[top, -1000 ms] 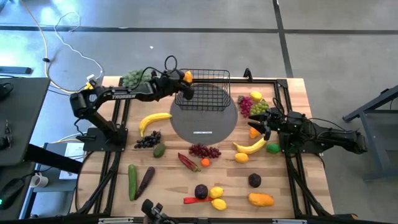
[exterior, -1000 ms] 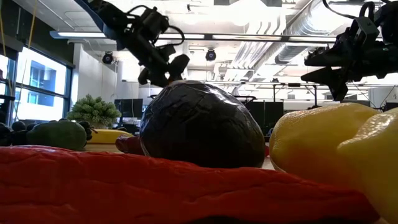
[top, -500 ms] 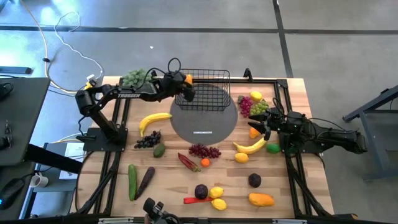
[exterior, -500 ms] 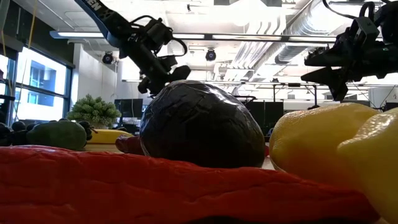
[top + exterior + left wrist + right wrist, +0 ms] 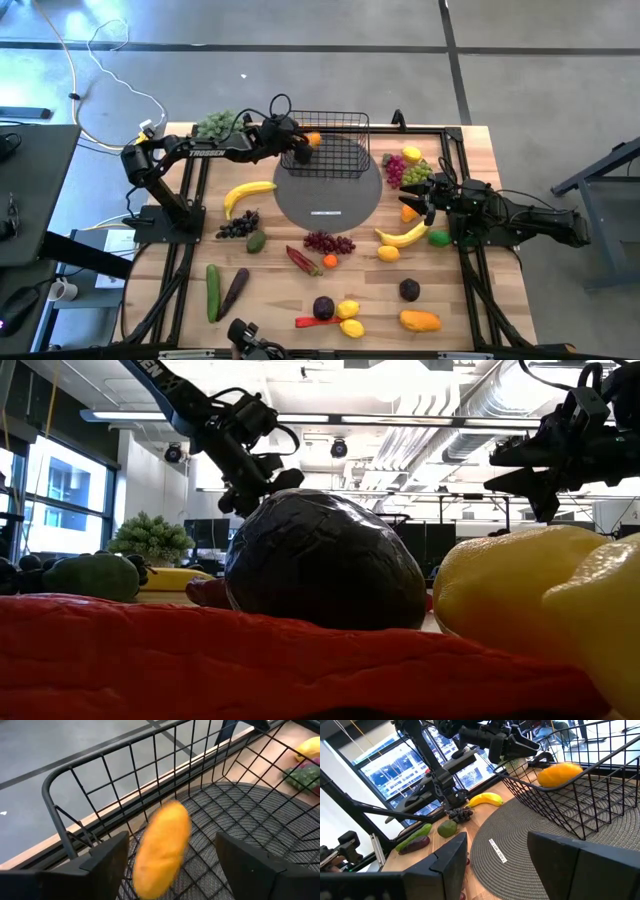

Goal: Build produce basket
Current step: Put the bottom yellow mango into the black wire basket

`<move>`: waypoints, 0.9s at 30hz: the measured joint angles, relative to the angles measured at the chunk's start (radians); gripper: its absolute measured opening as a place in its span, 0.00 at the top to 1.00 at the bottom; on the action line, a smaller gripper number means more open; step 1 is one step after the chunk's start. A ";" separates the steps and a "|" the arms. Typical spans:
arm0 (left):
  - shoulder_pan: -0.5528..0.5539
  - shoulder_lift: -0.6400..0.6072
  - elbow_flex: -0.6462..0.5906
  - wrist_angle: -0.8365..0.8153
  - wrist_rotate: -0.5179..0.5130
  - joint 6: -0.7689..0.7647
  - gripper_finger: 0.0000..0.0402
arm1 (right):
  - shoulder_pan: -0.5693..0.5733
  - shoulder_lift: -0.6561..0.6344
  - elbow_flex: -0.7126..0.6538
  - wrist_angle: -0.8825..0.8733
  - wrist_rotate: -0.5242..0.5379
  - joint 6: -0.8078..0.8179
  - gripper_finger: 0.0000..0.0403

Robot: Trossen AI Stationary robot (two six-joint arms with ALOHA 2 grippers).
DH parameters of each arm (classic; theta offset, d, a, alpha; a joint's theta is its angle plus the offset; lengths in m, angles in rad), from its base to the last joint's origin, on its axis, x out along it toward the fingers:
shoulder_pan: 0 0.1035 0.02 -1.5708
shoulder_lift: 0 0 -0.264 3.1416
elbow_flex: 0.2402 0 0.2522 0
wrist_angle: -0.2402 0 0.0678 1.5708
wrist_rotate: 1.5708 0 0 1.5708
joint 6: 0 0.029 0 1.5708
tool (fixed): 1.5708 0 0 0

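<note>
The black wire basket (image 5: 340, 116) stands on a grey round mat (image 5: 330, 195) at the table's far middle. My left gripper (image 5: 297, 146) hangs open over the basket's left end. In the left wrist view an orange fruit (image 5: 160, 850) is blurred in mid-air between the wide-apart fingers, above the basket's mesh floor (image 5: 235, 815). The right wrist view shows the same fruit (image 5: 560, 774) at rim height. My right gripper (image 5: 426, 205) waits open above the table's right side, beside an orange piece (image 5: 408, 212) and a banana (image 5: 402, 236).
Produce lies scattered around the mat: a banana (image 5: 248, 192), dark grapes (image 5: 237, 225), red grapes (image 5: 328, 241), a chilli (image 5: 303, 260), a cucumber (image 5: 212, 290), an eggplant (image 5: 233, 290), lemons (image 5: 348, 318) and a plum (image 5: 323, 307). A pale-green leafy bunch (image 5: 215, 125) sits at the far left.
My left gripper has moved down, over the basket's left end. The orange fruit it carried has come away from the fingers and is dropping into the basket. The right arm has kept still.
</note>
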 joint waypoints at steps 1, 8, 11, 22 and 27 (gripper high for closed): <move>0.000 0.000 0.000 0.000 -0.001 0.000 0.27 | 0.000 0.000 0.000 0.000 0.000 0.000 0.53; 0.000 -0.030 0.000 0.003 0.015 0.003 0.26 | 0.000 0.000 0.000 0.000 0.000 0.000 0.53; -0.001 -0.058 0.000 0.008 0.035 0.003 0.26 | 0.000 0.000 0.000 0.000 0.000 0.000 0.53; -0.001 -0.171 0.000 0.068 0.301 0.089 0.26 | 0.000 0.000 0.000 0.000 0.000 0.000 0.53; -0.035 -0.236 0.000 0.067 0.368 0.056 0.26 | 0.000 0.000 0.000 0.000 0.000 0.000 0.53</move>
